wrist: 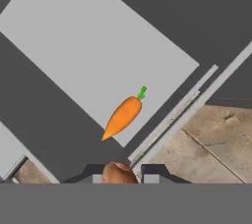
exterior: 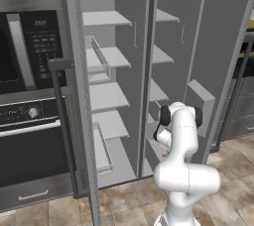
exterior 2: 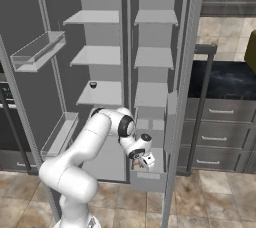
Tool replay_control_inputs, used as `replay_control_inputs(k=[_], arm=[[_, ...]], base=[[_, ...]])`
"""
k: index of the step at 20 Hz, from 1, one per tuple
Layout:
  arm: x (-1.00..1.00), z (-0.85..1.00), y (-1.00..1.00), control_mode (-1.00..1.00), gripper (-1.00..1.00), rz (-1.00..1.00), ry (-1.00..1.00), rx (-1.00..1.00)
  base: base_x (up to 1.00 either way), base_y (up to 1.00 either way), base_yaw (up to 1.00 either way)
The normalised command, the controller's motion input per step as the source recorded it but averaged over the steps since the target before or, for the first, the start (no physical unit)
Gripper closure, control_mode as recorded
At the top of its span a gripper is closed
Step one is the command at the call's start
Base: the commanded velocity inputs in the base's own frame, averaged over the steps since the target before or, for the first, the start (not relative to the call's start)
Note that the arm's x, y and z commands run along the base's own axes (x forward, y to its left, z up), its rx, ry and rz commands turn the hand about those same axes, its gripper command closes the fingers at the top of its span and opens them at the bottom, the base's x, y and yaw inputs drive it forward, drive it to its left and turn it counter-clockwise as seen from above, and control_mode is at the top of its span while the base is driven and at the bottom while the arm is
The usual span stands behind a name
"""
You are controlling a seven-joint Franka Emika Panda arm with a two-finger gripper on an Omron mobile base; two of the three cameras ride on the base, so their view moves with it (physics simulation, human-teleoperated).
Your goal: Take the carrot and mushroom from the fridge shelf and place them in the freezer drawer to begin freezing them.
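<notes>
White arm bent low, fingers [wrist: 118, 173] closed on a brown object.

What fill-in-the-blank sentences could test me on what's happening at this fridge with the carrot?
1. The carrot is orange with a ____ tip.
2. The carrot lies on a flat pale ____ surface.
3. The gripper is shut on a small mushroom coloured ____.
4. The doors of the fridge stand ____.

Missing words: green; grey; brown; open.
</notes>
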Motion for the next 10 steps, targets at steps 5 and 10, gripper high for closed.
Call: replay_control_inputs(k=[5, 10], arm=[[0.45, -0.40, 0.00, -1.00, 1.00, 0.04, 0.05, 0.00], [0.23, -0.69, 0.05, -1.00, 1.00, 0.04, 0.14, 0.00]], base=[[0.00, 0.00, 0.00], [0.00, 0.00, 0.00]])
